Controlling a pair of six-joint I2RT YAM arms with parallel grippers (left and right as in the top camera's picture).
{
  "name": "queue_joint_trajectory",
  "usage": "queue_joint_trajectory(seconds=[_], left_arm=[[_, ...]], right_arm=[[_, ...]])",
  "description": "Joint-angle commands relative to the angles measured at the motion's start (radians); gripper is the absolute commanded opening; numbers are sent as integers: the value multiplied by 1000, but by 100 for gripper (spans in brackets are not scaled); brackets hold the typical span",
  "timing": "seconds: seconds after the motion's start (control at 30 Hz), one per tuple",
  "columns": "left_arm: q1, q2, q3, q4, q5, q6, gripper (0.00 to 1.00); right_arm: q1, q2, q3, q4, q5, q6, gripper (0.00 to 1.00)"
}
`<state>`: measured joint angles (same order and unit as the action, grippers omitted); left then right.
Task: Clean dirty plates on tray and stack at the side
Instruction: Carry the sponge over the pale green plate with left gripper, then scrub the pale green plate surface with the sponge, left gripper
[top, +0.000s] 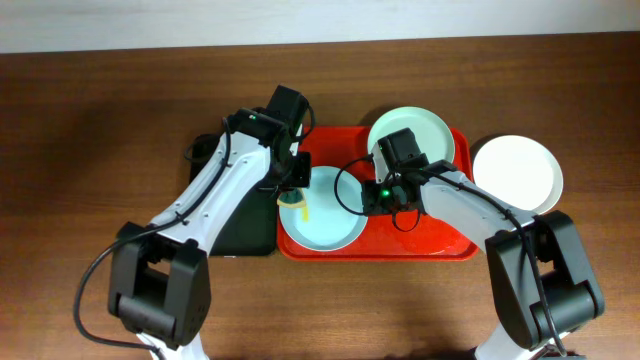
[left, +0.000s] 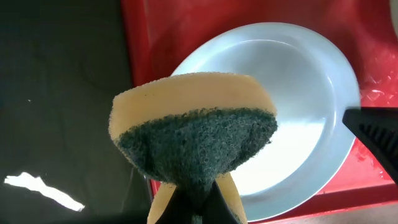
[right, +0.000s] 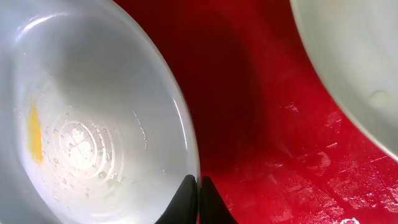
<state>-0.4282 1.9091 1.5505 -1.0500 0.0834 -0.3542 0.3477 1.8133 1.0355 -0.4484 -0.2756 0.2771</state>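
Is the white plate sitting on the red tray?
No, the white plate rests on the wooden table, beside the right edge of the red tray.

Bright even light (glare on tray (right: 311, 177)).

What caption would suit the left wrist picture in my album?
Left hand pinches a yellow-and-green sponge by a pale blue plate on the red tray.
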Motion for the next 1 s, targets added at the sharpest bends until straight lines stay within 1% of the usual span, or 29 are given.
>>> queue_joint_trajectory(seconds=[0.0, 0.1, 0.23, 0.47, 0.77, 0.87, 0.97], left_arm=[[-2, 68, 2, 2, 53, -26, 0], [-2, 118, 2, 10, 62, -18, 0], [-2, 159, 2, 30, 122, 12, 0], [-17, 201, 2, 36, 119, 11, 0], [-66, 314, 2, 51, 120, 11, 0], [-80, 311, 3, 43, 127, 12, 0], [-74, 282, 6, 43, 180, 35, 0]], right_arm=[[-1, 16, -7, 0, -1, -8, 4], [-1, 16, -7, 0, -1, -8, 4], [-1, 16, -7, 1, -1, -8, 4], [-1, 16, -7, 1, -1, -8, 4], [-1, 16, -7, 1, -1, -8, 4], [-1, 16, -7, 1, -1, -8, 4], [-1, 16, -7, 2, -1, -8, 4]])
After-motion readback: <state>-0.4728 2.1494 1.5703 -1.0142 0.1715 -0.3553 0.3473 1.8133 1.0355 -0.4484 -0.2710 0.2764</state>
